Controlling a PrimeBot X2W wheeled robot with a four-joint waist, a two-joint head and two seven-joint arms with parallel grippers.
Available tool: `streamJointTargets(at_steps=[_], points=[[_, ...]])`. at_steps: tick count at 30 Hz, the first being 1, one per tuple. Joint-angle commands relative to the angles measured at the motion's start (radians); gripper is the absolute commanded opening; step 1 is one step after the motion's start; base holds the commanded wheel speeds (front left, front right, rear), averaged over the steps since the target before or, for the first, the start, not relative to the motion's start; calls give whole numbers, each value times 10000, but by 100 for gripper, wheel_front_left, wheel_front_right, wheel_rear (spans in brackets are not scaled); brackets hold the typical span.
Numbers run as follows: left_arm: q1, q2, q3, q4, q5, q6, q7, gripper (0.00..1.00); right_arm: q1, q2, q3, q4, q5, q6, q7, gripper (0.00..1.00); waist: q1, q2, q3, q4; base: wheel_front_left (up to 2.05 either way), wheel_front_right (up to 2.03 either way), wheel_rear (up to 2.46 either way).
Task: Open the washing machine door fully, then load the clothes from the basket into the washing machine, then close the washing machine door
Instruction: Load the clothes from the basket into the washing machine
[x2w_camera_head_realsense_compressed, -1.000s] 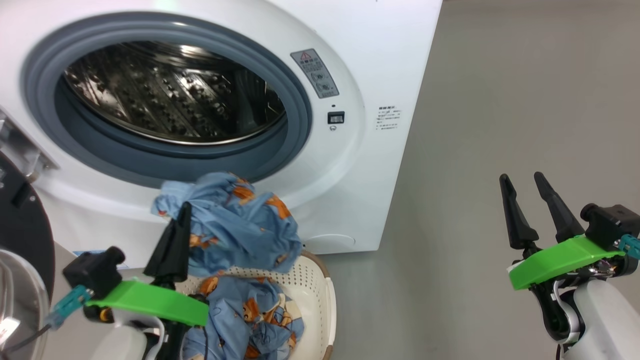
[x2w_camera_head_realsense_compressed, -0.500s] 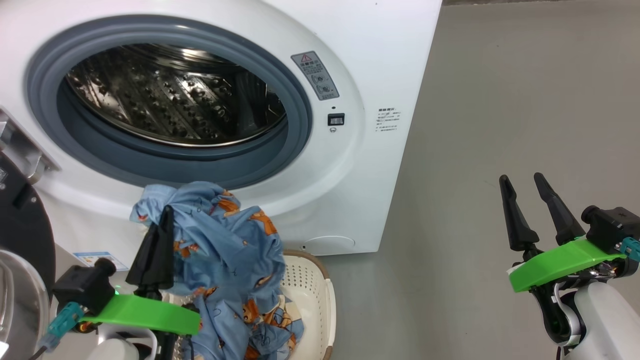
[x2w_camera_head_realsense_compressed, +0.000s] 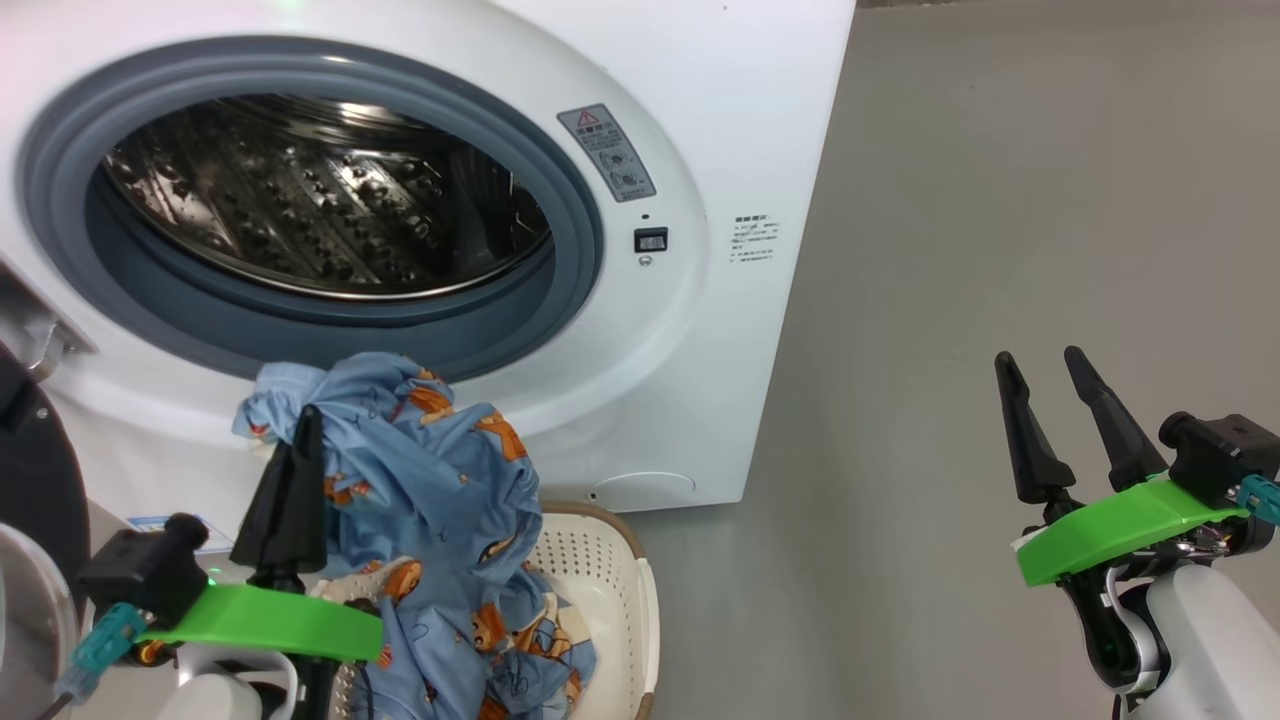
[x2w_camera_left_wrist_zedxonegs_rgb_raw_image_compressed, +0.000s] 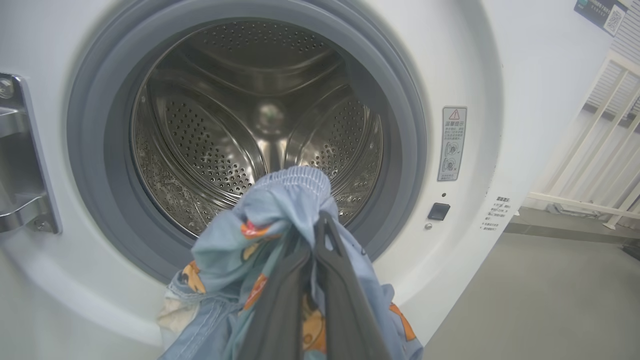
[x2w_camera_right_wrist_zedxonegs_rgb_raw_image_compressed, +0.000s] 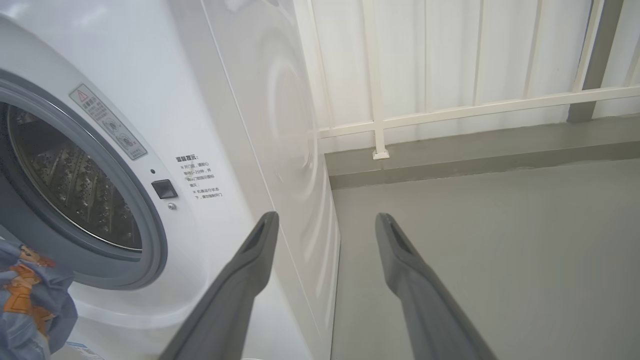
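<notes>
The washing machine (x2w_camera_head_realsense_compressed: 690, 330) stands with its steel drum (x2w_camera_head_realsense_compressed: 320, 220) uncovered. The washing machine door (x2w_camera_head_realsense_compressed: 35, 480) hangs swung out at the far left edge, its hinge (x2w_camera_left_wrist_zedxonegs_rgb_raw_image_compressed: 20, 150) bare. My left gripper (x2w_camera_head_realsense_compressed: 305, 415) is shut on the clothes (x2w_camera_head_realsense_compressed: 430, 470), blue fabric with orange bears. It holds them up in front of the lower grey ring, below the drum mouth (x2w_camera_left_wrist_zedxonegs_rgb_raw_image_compressed: 260, 115). The bunch trails down into the basket (x2w_camera_head_realsense_compressed: 610, 600) on the floor. In the left wrist view the clothes (x2w_camera_left_wrist_zedxonegs_rgb_raw_image_compressed: 280, 200) drape over the left gripper (x2w_camera_left_wrist_zedxonegs_rgb_raw_image_compressed: 320, 220). My right gripper (x2w_camera_head_realsense_compressed: 1040, 360) is open and holds nothing, far to the right over the floor.
Grey floor (x2w_camera_head_realsense_compressed: 1000, 200) stretches to the right of the machine. In the right wrist view my right gripper (x2w_camera_right_wrist_zedxonegs_rgb_raw_image_compressed: 325, 217) points past the machine's side panel (x2w_camera_right_wrist_zedxonegs_rgb_raw_image_compressed: 280, 125) towards a white railing (x2w_camera_right_wrist_zedxonegs_rgb_raw_image_compressed: 450, 110) and a low kerb (x2w_camera_right_wrist_zedxonegs_rgb_raw_image_compressed: 475, 155).
My left gripper has carried the clothes a little to the left, and they hang at about the same height along the machine's front. The head camera shifted slightly. The right arm has not moved.
</notes>
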Motion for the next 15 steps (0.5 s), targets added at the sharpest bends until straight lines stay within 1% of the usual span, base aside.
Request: streamJointTargets(at_steps=[1, 5, 10, 13, 15], points=[[-316, 210, 444, -155, 102, 19, -64, 0, -112, -133, 210, -247, 132, 44, -92, 100, 0, 0, 45, -43, 0, 0, 0], [-662, 225, 587, 24, 179, -97, -64, 0, -151, -128, 257, -248, 144, 44, -92, 100, 0, 0, 177, -107, 0, 0, 0], [-1523, 321, 773, 496, 398, -320, -64, 0, -268, -127, 349, -277, 126, 44, -92, 100, 0, 0, 510, -213, 0, 0, 0], [-2216, 411, 917, 1005, 552, -512, -64, 0, -394, -110, 419, -316, 101, 44, -92, 100, 0, 0, 848, -331, 0, 0, 0], [-2981, 415, 979, 1889, 541, -727, -64, 0, -562, -92, 483, -358, 70, 44, -92, 100, 0, 0, 1264, -487, 0, 0, 0]])
